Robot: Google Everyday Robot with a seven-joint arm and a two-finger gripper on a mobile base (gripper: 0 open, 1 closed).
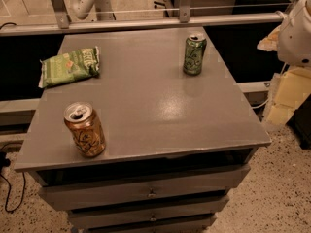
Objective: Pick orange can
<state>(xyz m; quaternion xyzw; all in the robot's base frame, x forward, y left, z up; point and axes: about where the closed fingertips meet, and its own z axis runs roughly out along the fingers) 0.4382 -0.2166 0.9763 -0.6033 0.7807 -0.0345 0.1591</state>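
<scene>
- The orange can (85,129) is standing upright at the lower left of the table (146,101).
- My gripper is partly in frame, its jaws wide open, upper right.

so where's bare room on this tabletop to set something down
The tabletop is bare in the middle, between chip bag, green can and orange can, and at the front right corner. Nowhere is crowded. The gripper is partly in view at the right edge.

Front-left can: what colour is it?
The can is orange-brown with dark swirls and silver top, camera view; gripper partly in view.
</scene>
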